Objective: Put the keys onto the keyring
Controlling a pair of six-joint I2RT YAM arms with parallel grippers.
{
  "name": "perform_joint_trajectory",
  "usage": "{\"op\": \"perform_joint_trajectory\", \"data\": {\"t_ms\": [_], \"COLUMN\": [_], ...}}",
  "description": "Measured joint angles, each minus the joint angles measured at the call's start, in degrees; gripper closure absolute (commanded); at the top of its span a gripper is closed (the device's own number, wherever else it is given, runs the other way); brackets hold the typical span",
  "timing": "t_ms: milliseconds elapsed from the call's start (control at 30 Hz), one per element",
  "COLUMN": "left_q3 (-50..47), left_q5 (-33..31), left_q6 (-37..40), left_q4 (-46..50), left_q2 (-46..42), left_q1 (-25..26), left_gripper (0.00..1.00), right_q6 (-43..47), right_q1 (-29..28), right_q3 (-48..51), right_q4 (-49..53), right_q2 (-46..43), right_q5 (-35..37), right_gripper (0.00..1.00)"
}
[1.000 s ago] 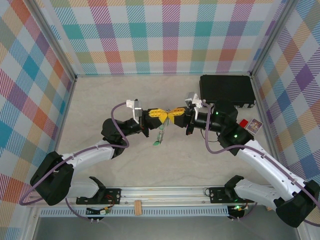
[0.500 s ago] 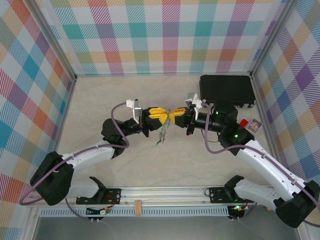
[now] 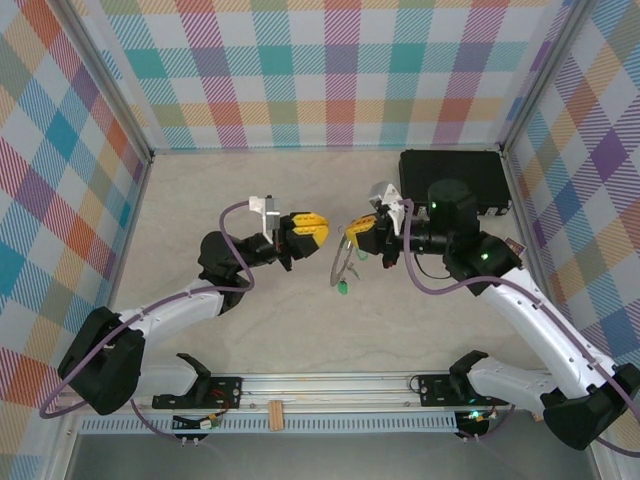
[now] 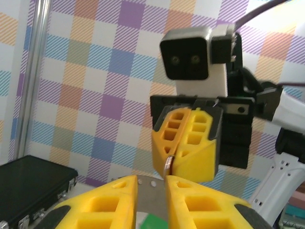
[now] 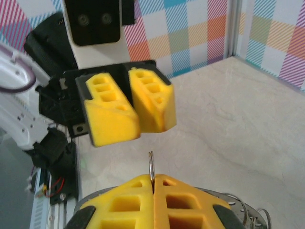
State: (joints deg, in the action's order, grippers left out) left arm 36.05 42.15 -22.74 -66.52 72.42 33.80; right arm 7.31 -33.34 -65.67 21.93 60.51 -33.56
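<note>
Tally first: one keyring [image 3: 344, 262], thin and grey, dangles above the table, pinched at its upper edge by the right gripper [image 3: 360, 234], whose jaws are clamped tight on it. One green key tag [image 3: 342, 288] hangs at the ring's bottom; how many keys, I cannot tell. One black case [image 3: 455, 180] sits far right. Both arms reach inward, fingertips facing each other. The left gripper [image 3: 308, 228] stands just apart from the ring, fingers slightly parted, holding nothing.
</note>
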Motion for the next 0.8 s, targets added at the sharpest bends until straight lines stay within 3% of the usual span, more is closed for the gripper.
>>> {"op": "perform_joint_trajectory", "data": {"t_ms": [433,800], "left_q3": [1.03,1.73], "left_q5": [6.49,8.2], "left_q6": [13.79,19.34], "left_q4": [21.44,26.67], "left_q2": [-3.56,-0.17], "left_q1": [0.0,0.02], "left_gripper": [0.77,0.77], "right_q6": [14.19,20.15], "right_q1": [-0.11,-1.44], "right_q3": [-6.25,-9.49], "right_q4": [19.39,26.21], "right_q2": [6.78,12.11], "right_q5": [2.51,5.79], "right_gripper": [1.0,1.0]}}
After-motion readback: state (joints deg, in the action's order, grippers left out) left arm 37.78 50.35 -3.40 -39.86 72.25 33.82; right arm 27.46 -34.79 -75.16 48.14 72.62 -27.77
